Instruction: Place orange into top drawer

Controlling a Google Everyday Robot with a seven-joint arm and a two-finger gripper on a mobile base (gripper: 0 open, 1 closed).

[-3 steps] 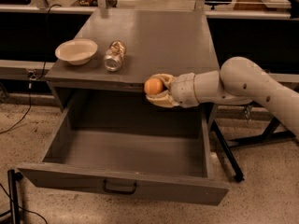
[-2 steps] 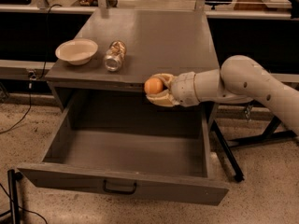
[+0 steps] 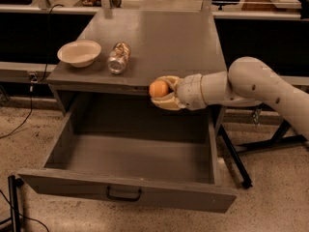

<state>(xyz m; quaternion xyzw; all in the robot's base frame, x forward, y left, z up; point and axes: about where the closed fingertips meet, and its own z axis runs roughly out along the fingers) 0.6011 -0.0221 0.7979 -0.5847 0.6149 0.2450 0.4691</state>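
The orange point(image 3: 158, 89) is a small round fruit held between the tan fingers point(image 3: 168, 103) of my gripper point(image 3: 160, 91). The gripper reaches in from the right and hovers at the front edge of the grey table top, above the back right part of the top drawer point(image 3: 125, 193). The drawer is pulled wide open towards me, its inside bare, with a dark handle point(image 3: 124, 194) at the centre of its front panel.
A white bowl point(image 3: 79, 52) and a shiny can point(image 3: 119, 57) lying on its side sit on the left of the table top point(image 3: 164, 37). A black stand's legs point(image 3: 234, 156) are on the floor to the right. A cable runs on the floor at left.
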